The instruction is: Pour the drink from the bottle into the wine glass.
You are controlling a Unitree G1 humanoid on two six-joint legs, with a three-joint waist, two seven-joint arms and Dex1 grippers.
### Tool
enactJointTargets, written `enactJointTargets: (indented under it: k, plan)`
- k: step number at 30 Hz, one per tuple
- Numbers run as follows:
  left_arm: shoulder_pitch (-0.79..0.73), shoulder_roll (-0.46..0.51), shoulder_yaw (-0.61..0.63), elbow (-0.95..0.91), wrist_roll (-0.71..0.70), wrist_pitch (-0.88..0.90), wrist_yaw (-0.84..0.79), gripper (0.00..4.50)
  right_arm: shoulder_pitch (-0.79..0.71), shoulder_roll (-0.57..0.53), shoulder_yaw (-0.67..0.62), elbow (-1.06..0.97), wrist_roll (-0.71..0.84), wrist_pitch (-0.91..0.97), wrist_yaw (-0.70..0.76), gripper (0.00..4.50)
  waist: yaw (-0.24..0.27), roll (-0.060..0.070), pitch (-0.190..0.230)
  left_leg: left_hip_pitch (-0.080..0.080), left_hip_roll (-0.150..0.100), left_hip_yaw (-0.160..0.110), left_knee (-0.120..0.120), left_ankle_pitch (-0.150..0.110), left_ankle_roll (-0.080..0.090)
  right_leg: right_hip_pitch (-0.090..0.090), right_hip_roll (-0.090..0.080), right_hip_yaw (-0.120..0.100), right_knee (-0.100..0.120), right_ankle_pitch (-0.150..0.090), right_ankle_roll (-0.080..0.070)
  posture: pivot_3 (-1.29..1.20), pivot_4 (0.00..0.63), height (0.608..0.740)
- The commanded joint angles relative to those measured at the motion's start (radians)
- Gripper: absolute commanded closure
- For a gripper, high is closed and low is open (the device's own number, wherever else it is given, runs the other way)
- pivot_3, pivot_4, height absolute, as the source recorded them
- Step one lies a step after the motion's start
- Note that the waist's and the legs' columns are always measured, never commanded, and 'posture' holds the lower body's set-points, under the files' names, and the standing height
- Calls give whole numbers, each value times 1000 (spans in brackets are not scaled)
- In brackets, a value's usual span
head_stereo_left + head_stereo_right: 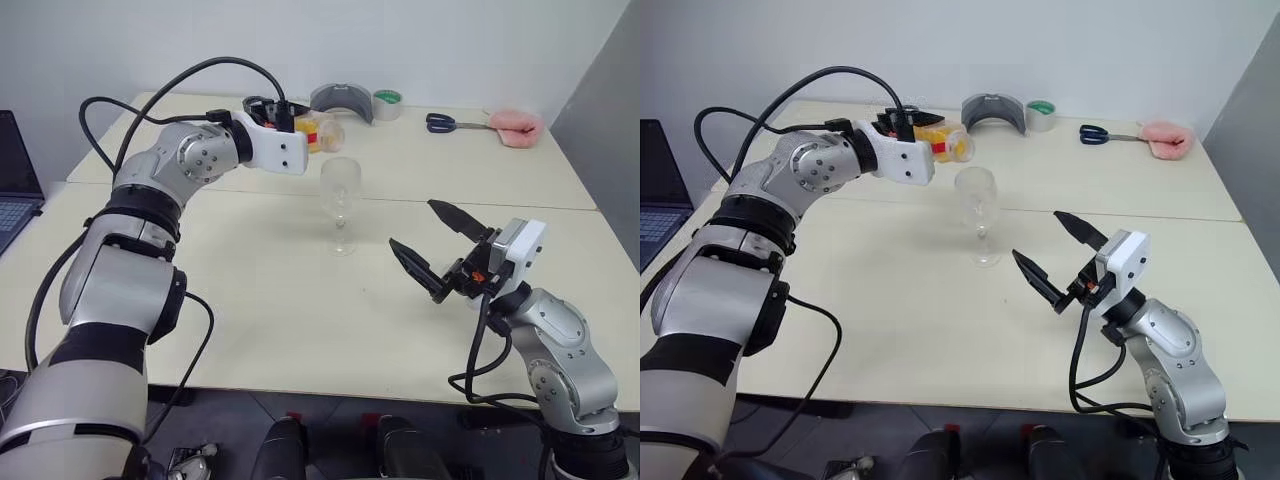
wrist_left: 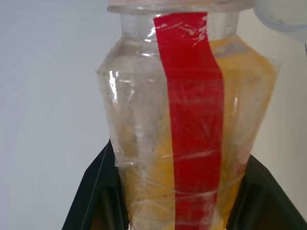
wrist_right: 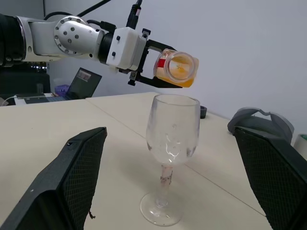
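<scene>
Above table (image 1: 300,300), bottle (image 3: 175,68) between jaws

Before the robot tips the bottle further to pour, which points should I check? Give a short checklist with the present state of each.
1. Left end effector shut on the bottle: ok.
2. Bottle open, no cap on its mouth: ok, the open mouth faces the right wrist camera.
3. Bottle mouth directly above the wine glass bowl: cannot tell; it looks close above the rim, slightly to one side.
4. Wine glass upright on the table: ok.
5. Drink not yet spilling: ok, it lies along the lower side of the tilted bottle; no stream shows.
6. Right end effector open and apart from the glass: ok.
</scene>
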Motion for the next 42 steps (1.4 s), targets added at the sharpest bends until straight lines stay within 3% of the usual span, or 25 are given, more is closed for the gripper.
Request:
enactJointTargets:
  k: [1, 42]
  plan:
    - [-55, 17, -8, 2, 18, -14, 48, 2615, -14, 1, -7, -12, -8, -24, -8, 0, 0, 0, 0, 0, 0, 0, 0, 0, 0, 0, 0, 0, 0, 0, 0, 0, 150, 740]
    - [-148, 45, -134, 58, 175, -25, 208, 2615, -42, -12, -24, 17, -1, -17, 1, 0, 0, 0, 0, 0, 0, 0, 5, 0, 0, 0, 0, 0, 3, 0, 0, 0, 150, 740]
